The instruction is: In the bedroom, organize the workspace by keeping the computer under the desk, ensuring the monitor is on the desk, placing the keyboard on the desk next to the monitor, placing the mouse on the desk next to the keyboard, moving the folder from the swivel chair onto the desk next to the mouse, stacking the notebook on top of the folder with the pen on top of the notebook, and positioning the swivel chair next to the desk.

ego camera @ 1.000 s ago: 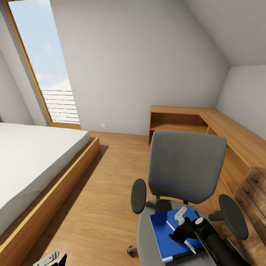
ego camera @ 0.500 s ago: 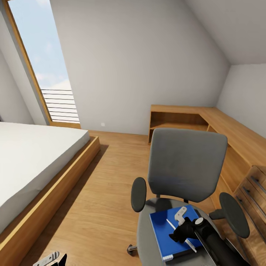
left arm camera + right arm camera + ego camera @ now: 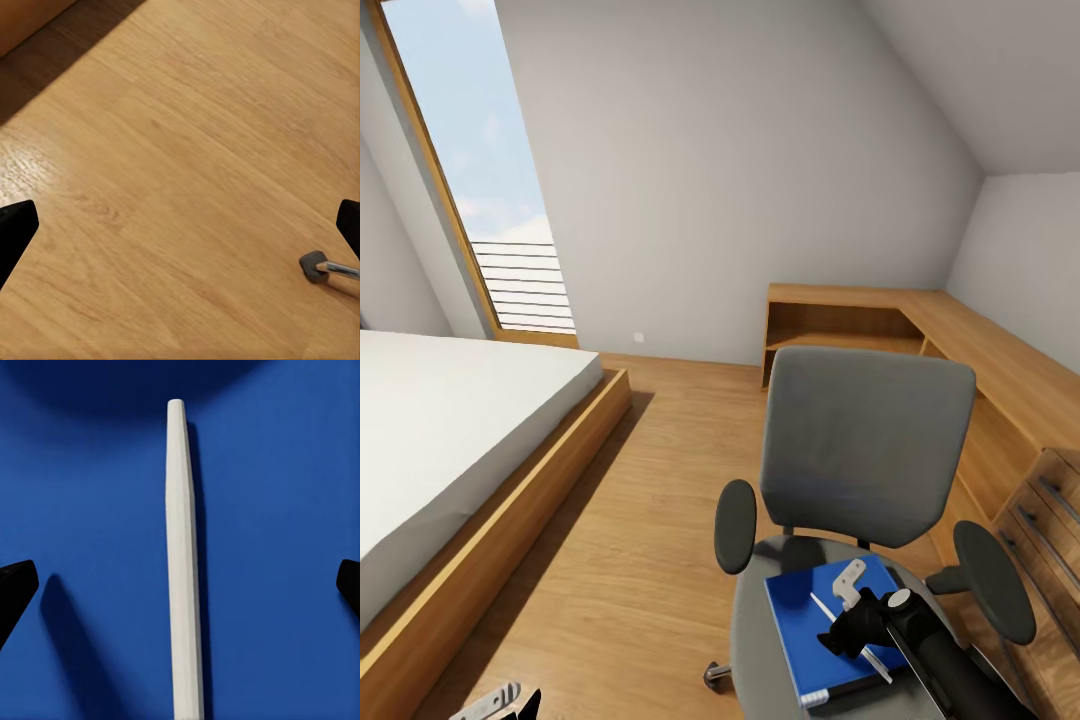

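Your right end effector (image 3: 847, 607) hangs spread wide directly over the white pen (image 3: 184, 577), which lies on the blue folder (image 3: 800, 625) on the swivel chair (image 3: 865, 450) seat, fingers straddling it for a pinch, while your left end effector (image 3: 495, 703) waits released above the floor (image 3: 187, 150).

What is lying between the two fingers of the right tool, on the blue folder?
In the right wrist view, the white pen lies lengthwise on the folder, centred between the open fingers of the right tool, touching neither.
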Robot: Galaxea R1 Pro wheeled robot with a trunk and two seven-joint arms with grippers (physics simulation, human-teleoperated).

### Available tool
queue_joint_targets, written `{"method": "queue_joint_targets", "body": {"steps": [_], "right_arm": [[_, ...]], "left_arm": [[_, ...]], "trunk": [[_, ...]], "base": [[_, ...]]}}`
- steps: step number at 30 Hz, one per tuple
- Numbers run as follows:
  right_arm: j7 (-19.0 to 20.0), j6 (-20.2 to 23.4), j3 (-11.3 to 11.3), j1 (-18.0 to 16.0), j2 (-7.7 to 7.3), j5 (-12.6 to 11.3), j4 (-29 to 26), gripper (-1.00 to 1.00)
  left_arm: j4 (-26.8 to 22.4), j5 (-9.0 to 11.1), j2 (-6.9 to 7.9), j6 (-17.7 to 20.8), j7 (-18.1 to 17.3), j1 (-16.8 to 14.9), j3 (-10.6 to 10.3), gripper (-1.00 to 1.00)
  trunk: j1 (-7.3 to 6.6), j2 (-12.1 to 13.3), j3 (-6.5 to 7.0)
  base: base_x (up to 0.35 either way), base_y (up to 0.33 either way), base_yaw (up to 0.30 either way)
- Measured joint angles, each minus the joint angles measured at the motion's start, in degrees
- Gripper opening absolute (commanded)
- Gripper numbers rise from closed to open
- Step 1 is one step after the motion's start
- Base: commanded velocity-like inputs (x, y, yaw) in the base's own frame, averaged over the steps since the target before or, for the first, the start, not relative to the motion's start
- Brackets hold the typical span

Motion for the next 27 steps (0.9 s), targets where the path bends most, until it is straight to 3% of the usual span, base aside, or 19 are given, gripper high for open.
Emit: {"method": "queue_joint_targets", "body": {"steps": [16,17,27], "right_arm": [[-0.04,-0.05,-0.01,0.0,0.0,0.06,0.0,1.0],[-0.04,-0.04,-0.04,0.0,0.0,0.05,0.0,-1.0],[0.05,-0.08,-0.22,0.0,0.02,0.16,0.0,-1.0]], "left_arm": [[0.23,0.0,0.0,-0.01,0.0,0.0,0.0,1.0],[0.22,0.0,0.0,-0.01,0.0,0.0,-0.01,1.0],[0.19,0.0,0.0,-0.04,0.0,0.0,-0.01,1.0]], "trunk": [[0.0,0.0,0.0],[0.0,0.0,0.0],[0.0,0.0,0.0]], "base": [[0.0,0.0,0.0],[0.0,0.0,0.0],[0.0,0.0,0.0]]}}
